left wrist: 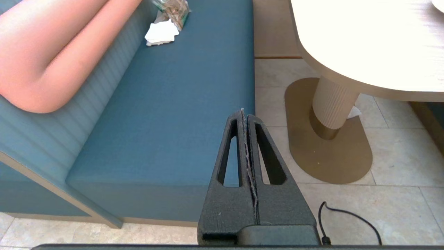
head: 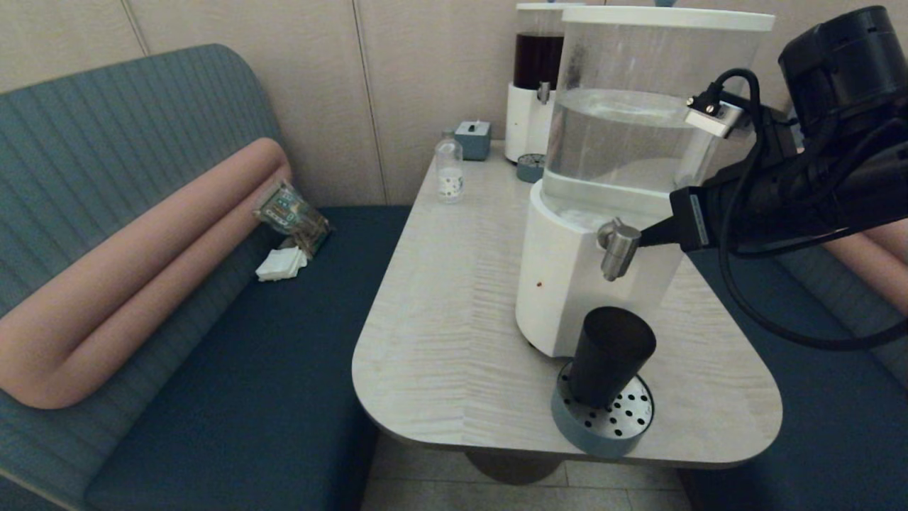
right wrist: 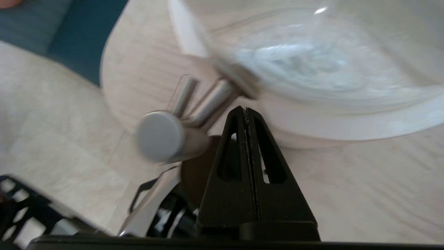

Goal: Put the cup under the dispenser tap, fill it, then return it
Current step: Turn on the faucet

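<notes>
Drip tray (head: 578,430): lower centre-right of the head view, nearest you, at the table's front edge. It is a grey ring with a perforated steel plate, there to catch spill below the spout.
Cup (head: 608,356): the black tumbler stands on that tray, leaning a little in this view, mouth up and free of any grip. You see it directly below the spout, so placement looks done.
Dispenser tap (head: 617,247): centre-right, a steel spout angled down from the white base. No stream is visible, so I judge filling not yet begun.
Right gripper (head: 647,235): enters from the right edge, fingers pressed together into one narrow wedge. Its tip sits at the tap's side, touching or nearly so; the right wrist view puts it just beside the round cap. The closed wedge suits pushing the tap, not grasping.
Tank (head: 631,128): upper centre-right, clear, roughly half full of water.
Left gripper (left wrist: 245,146): not in the head view; fingers together, hanging low over bench (left wrist: 166,114) and floor, parked clear of the work.
Dark-liquid dispenser (head: 537,78): top centre, farthest back, uninvolved.
</notes>
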